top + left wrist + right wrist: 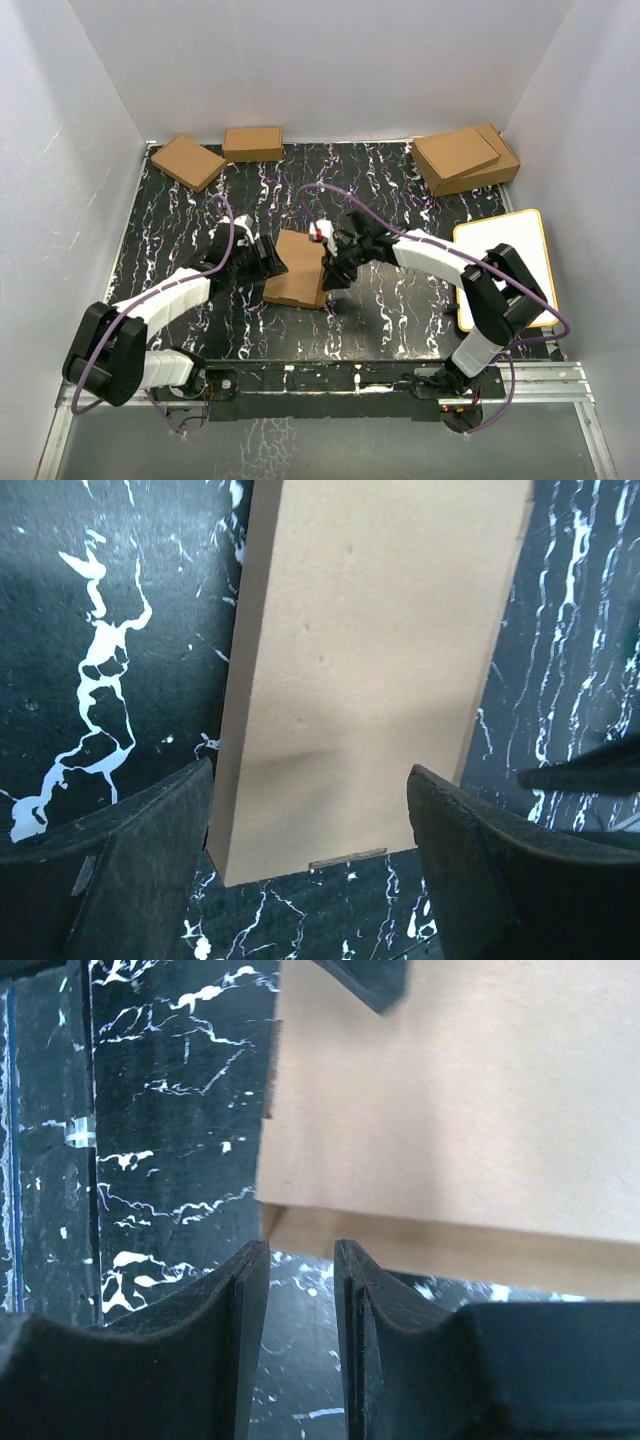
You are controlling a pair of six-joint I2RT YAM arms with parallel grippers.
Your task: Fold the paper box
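Observation:
The paper box lies flat in the middle of the mat as a thin, closed brown rectangle. My left gripper is at its left edge and is open. In the left wrist view the box fills the space ahead, and the gripper straddles its near end with both fingers clear of the cardboard. My right gripper is at the box's right edge. In the right wrist view its jaws stand a narrow gap apart with nothing between them, just short of the box's side wall.
Two small brown boxes lie at the back left. Two larger stacked boxes sit at the back right. A white board with an orange rim lies on the right. White walls enclose the black marbled mat.

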